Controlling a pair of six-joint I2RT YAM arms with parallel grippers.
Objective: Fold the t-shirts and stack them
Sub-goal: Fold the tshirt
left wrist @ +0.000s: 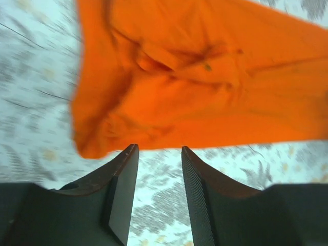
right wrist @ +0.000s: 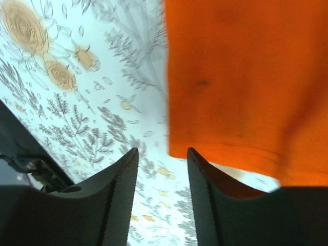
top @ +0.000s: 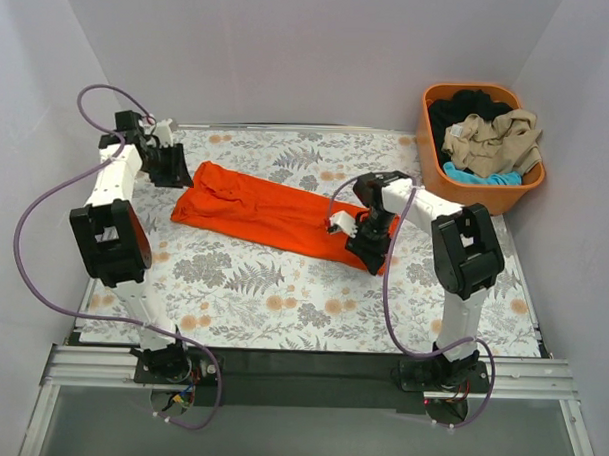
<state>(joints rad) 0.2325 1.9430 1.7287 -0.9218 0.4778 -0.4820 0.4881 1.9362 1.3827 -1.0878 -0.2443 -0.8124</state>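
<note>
Orange cloth t-shirt [top: 265,212] lying half-folded lengthwise on floral-print table [top: 232,286] | left gripper [left wrist: 159,149], right gripper [right wrist: 163,151] hovering at opposite ends, jaws apart, empty | judging: pinching both layers squarely, lifting evenly.

The orange t-shirt [top: 265,212] is soft, matt cloth, creased and rumpled, and the counter [top: 242,286] beneath it has a smooth, matt covering printed with ferns and flowers. To the right of the orange t-shirt, the basket [top: 483,198] is smooth orange plastic with a faint sheen, holding a beige garment [top: 493,140], a black garment [top: 469,104] and a turquoise garment [top: 476,177], all limp matt cloth. At either end of the orange t-shirt, the left gripper [left wrist: 160,151] and right gripper [right wrist: 163,151] have matt black fingers [left wrist: 197,195], finely ribbed on their inner faces.
</note>
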